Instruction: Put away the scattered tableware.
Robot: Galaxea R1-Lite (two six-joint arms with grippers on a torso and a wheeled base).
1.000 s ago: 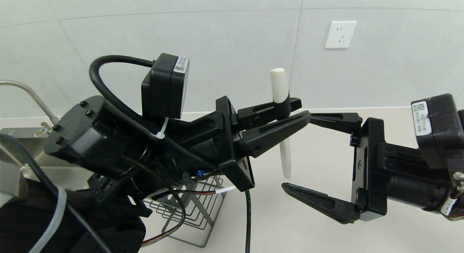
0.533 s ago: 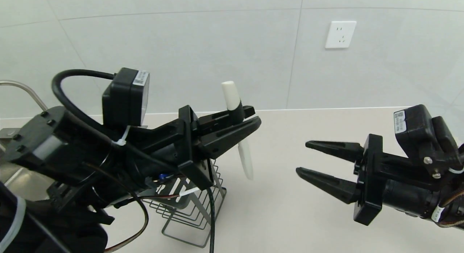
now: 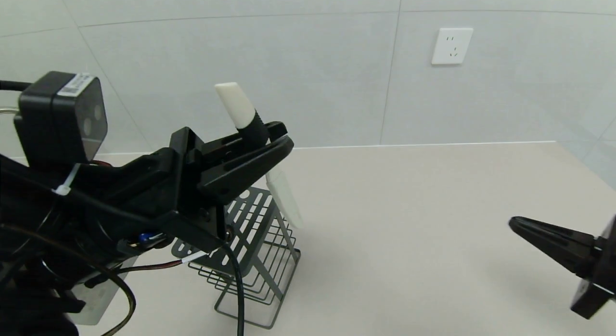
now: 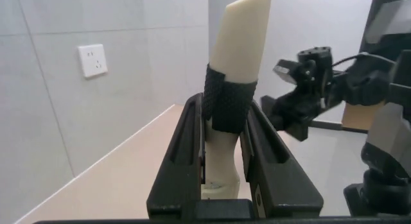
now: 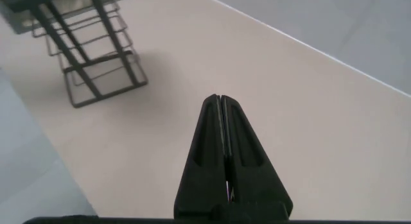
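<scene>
My left gripper (image 3: 281, 138) is shut on a white utensil (image 3: 236, 107) with a black grip band, held tilted. Its lower white end (image 3: 286, 199) hangs just above the top of a grey wire rack (image 3: 260, 259) on the counter. In the left wrist view the utensil (image 4: 237, 38) stands clamped between the fingers of that gripper (image 4: 228, 131). My right gripper (image 3: 517, 224) is low at the far right, well apart from the utensil, with nothing in it. In the right wrist view its fingers (image 5: 220, 102) are pressed together over bare counter, with the rack (image 5: 96, 57) farther off.
The beige countertop (image 3: 409, 230) runs back to a tiled wall with a white socket (image 3: 452, 45). Open counter lies between the rack and the right gripper. The right arm (image 4: 308, 89) appears far off in the left wrist view.
The left gripper carried the utensil leftward to over the rack. The right gripper, open around the utensil a second ago, drew back to the right, dropped lower and shut.
</scene>
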